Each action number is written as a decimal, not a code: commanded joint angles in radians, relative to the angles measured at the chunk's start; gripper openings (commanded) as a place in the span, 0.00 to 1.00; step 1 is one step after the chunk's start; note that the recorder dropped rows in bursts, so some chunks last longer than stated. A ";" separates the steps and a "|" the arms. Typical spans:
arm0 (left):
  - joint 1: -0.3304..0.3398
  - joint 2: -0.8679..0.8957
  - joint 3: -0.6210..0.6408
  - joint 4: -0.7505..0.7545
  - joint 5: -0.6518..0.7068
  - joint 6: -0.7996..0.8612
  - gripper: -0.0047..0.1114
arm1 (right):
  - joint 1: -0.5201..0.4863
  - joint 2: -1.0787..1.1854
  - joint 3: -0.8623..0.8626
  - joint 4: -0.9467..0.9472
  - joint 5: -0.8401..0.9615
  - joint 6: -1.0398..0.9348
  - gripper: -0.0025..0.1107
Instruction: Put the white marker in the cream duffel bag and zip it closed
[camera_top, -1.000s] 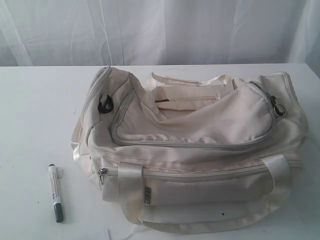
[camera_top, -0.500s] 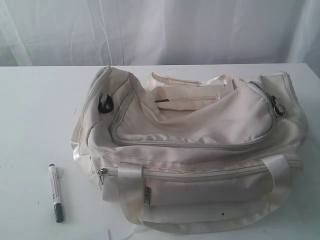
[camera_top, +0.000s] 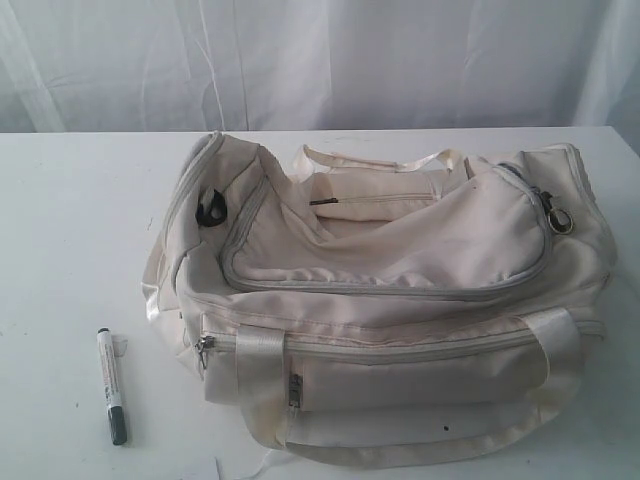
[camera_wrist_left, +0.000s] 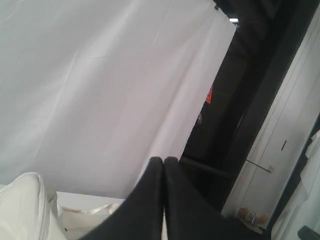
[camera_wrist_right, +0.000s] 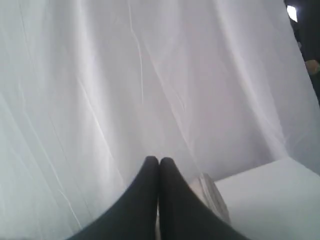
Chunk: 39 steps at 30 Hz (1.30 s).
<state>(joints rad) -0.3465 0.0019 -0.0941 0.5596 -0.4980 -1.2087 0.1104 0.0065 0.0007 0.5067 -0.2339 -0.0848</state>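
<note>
The cream duffel bag (camera_top: 400, 290) has its lowest handle loop just above the bottom edge of the exterior view, and its inside is hidden beneath the top flap. The print on the white marker (camera_top: 109, 380) is too small to read.

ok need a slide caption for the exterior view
Cream duffel bag on a white table, a capped white marker lying apart from it at lower left

Large soft cream fabric duffel bag (camera_top: 400, 300) bulks over centre and right of the white tabletop (camera_top: 60, 220). Bare table lies to its left, around the slim white dark-capped marker (camera_top: 111, 386) (near the bag's front corner, not touching). White curtain (camera_top: 320, 60) closes the far side.
</note>
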 joint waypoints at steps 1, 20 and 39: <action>-0.002 0.039 -0.099 0.278 0.099 -0.298 0.04 | -0.005 -0.004 -0.001 -0.007 -0.179 0.303 0.02; -0.004 0.830 -0.545 1.027 -0.165 -0.551 0.04 | -0.005 0.181 -0.299 -0.093 0.399 0.277 0.02; -0.344 1.463 -0.912 1.185 0.032 -0.372 0.09 | -0.187 1.056 -0.890 -0.651 0.727 0.308 0.05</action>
<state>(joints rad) -0.6140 1.3919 -0.9614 1.7219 -0.4842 -1.6101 -0.0136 0.9751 -0.8207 -0.1063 0.4125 0.2340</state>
